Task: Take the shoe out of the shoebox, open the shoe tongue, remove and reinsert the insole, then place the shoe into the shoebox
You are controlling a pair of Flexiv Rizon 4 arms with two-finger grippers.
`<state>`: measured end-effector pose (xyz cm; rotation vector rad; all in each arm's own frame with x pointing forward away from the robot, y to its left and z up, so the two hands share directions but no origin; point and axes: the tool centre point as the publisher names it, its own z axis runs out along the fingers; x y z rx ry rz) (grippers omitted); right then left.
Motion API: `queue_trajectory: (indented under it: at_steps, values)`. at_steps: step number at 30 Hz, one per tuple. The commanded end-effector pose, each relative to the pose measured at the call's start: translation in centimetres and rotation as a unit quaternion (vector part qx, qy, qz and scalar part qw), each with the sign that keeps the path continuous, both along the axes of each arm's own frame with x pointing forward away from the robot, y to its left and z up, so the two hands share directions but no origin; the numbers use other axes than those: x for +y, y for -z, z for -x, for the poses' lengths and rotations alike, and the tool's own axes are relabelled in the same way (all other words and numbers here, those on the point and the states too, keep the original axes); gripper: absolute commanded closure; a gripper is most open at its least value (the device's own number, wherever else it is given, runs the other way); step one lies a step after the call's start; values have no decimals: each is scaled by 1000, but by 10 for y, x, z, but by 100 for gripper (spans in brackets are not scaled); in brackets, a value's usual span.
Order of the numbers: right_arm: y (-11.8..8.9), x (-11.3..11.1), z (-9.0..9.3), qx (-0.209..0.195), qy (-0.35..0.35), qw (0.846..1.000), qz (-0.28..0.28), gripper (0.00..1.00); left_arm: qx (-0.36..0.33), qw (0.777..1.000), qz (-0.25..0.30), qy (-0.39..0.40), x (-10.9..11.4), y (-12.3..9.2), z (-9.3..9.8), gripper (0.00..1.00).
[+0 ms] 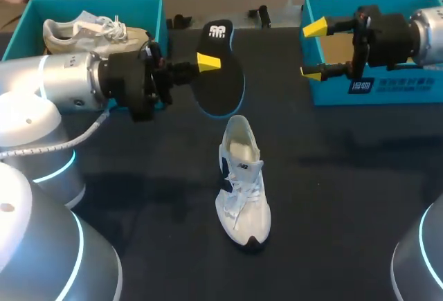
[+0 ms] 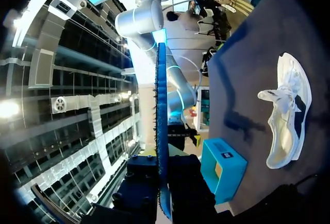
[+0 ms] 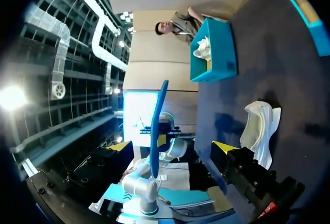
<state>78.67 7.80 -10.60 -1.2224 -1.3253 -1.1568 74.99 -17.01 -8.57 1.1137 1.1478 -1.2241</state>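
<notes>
A white shoe (image 1: 242, 183) with a dark side patch lies on the dark table, toe toward me, its opening empty. My left gripper (image 1: 208, 61) is shut on the black, blue-edged insole (image 1: 223, 79), holding it in the air above and behind the shoe. In the left wrist view the insole (image 2: 161, 131) shows edge-on between the fingers, with the shoe (image 2: 286, 116) off to one side. My right gripper (image 1: 311, 50) stands open in front of the right teal shoebox (image 1: 374, 86), holding nothing. From its wrist the insole (image 3: 156, 131) stands ahead, apart from the yellow fingertips (image 3: 225, 147).
A second teal shoebox (image 1: 149, 10) at the back left holds a beige shoe (image 1: 90, 32); my left arm passes in front of it. The same box (image 3: 227, 54) shows in the right wrist view beyond the white shoe (image 3: 260, 126).
</notes>
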Motion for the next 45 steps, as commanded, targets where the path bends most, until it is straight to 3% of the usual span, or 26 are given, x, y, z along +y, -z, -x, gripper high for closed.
queue_trajectory:
  at_steps: [1, 14, 17, 19, 20, 22, 23, 24, 28, 32, 35, 36, 41, 42, 45]
  values:
    - [-4, -1, 6, -1, -1, 1000, 0, 0, -5, 1000, -10, -2, 1, 2, -2, 100]
    - [-4, -1, 6, -1, -1, 1000, 0, 0, -12, 1000, -15, -8, 0, 3, -3, 100]
    - [-4, -1, 6, -1, -1, 1000, 0, 0, 156, 985, -70, 23, -9, 5, 4, 100]
    - [-4, -1, 6, -1, -1, 1000, 0, 0, 282, 951, -126, 23, -14, 2, 9, 100]
    - [-4, -1, 6, -1, -1, 1000, 0, 0, 285, 950, -124, 34, -14, 0, 11, 100]
    - [-4, -1, 6, -1, -1, 1000, 0, 0, 385, 908, -157, 43, -13, -3, 13, 100]
    - [-4, -1, 6, -1, -1, 1000, 0, 0, 395, 906, -151, 31, -12, -6, 12, 100]
    - [-4, -1, 6, -1, -1, 1000, 0, 0, 443, 882, -159, 38, -10, -9, 11, 100]
    - [-4, -1, 6, -1, -1, 1000, 0, 0, 533, 829, -162, 43, -5, -11, 10, 100]
    - [-4, -1, 6, -1, -1, 1000, 0, 0, 662, 735, -134, 60, -4, -14, 9, 100]
    - [-4, -1, 6, -1, -1, 1000, 0, 0, 757, 638, -121, 71, -4, -14, 11, 100]
    - [-4, -1, 6, -1, -1, 1000, 0, 0, 773, 619, -121, 75, -4, -14, 12, 100]
    - [-4, -1, 6, -1, -1, 1000, 0, 0, 906, 399, -47, 131, -6, -13, 16, 100]
    - [-4, -1, 6, -1, -1, 1000, 0, 0, 917, 373, -30, 136, -6, -11, 15, 100]
    - [-4, -1, 6, -1, -1, 1000, 0, 0, 932, 330, 13, 151, -6, -7, 15, 100]
